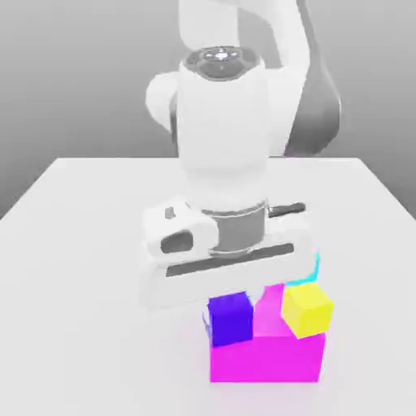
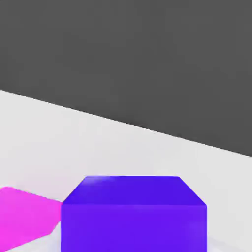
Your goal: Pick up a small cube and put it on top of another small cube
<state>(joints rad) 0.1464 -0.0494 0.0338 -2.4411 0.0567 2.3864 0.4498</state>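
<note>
Indigo cube (image 1: pixel 231 318) beside magenta block (image 1: pixel 268 357)

Counted by kind: one robot arm (image 1: pixel 223 122) over one white desk (image 1: pixel 73 244). Small cubes come to three that can be made out, one of each colour: one violet-blue cube (image 1: pixel 231 318) (the same one looms large in the hand view (image 2: pixel 133 214)), one yellow cube (image 1: pixel 307 309), and one cyan cube (image 1: pixel 307 275), of which just a sliver peeks out behind the arm's hand. Big blocks: one, the magenta block (image 1: pixel 268 353).
</note>
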